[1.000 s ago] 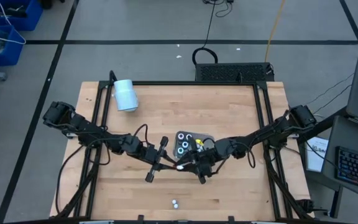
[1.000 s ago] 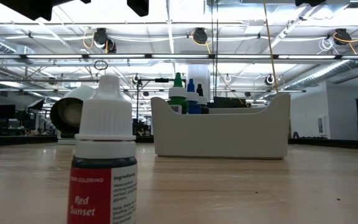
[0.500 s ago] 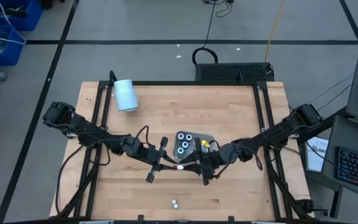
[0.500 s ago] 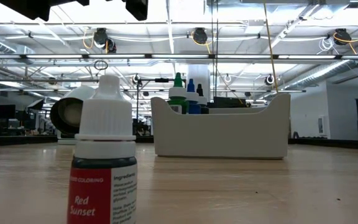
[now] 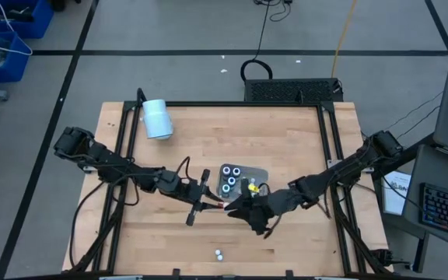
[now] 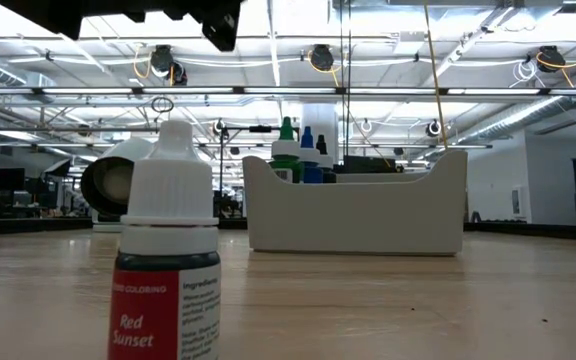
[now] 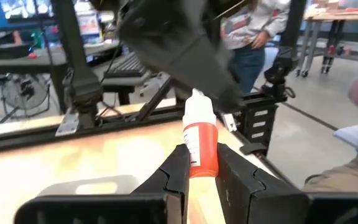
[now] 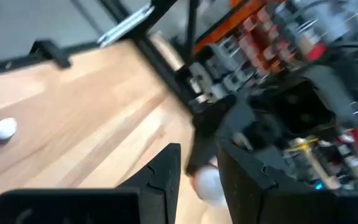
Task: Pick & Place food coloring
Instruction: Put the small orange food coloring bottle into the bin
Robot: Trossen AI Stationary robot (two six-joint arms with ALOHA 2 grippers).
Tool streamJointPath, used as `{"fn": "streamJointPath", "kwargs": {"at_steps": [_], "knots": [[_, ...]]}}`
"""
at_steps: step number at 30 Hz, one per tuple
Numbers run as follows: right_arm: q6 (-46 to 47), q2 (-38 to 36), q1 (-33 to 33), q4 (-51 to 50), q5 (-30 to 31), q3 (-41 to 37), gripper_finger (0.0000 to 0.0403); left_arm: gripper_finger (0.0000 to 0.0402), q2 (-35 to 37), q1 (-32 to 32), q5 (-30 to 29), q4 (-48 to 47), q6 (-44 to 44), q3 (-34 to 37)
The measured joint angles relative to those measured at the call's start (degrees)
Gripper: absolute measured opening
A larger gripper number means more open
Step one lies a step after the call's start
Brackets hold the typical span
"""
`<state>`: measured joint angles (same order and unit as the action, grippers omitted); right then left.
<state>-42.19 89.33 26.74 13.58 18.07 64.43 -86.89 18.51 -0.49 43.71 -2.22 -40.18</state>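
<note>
Count with me, operator: in the high view two white-capped food coloring bottles (image 5: 218,253) stand side by side near the table's front edge, and four dark bottles with pale ringed tops (image 5: 231,178) sit inside the grey rectangular tray (image 5: 259,173) at mid-table, with a yellow-tipped one (image 5: 250,187) at the tray's near edge. One large white cylinder (image 5: 157,119) lies near the far left corner of the light wooden table (image 5: 286,132).

Your left gripper (image 7: 202,163) is clenched on a small orange-red bottle with a white dropper cap (image 7: 200,140), held roughly level between its fingers just in front of the tray. Your right gripper (image 8: 199,167) is right beside it, its two dark fingers apart around a white rounded cap (image 8: 208,185); you cannot tell whether they touch it.

The low view puts one bottle up close (image 6: 170,262): ribbed white cap, red label reading "Red Sunset", bottom cut off. Behind it, green and blue tips poke above the tray wall (image 6: 358,215). The right wrist view is blurred, so detail there is hard to read.
</note>
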Motion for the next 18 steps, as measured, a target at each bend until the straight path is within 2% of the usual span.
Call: {"fn": "streamJointPath", "kwargs": {"at_steps": [5,10,15,18], "knots": [[2.3,2.0,0.6,-10.3,1.5,5.4,0.0096,0.0058,0.0,-1.2,-0.6,-0.9,1.7,0.0],[3.1,2.8,0.6,-16.3,6.1,6.0,0.0096,0.0058,0.0,-1.3,-1.2,-2.4,2.3,0.0],[2.7,2.8,1.1,-16.2,8.2,6.0,0.0096,0.0058,0.0,-1.3,-1.7,-3.2,2.6,0.0],[-0.8,2.8,1.9,-15.5,12.9,6.0,0.0096,0.0058,0.1,-1.3,-2.0,-3.2,2.6,0.0]]}}
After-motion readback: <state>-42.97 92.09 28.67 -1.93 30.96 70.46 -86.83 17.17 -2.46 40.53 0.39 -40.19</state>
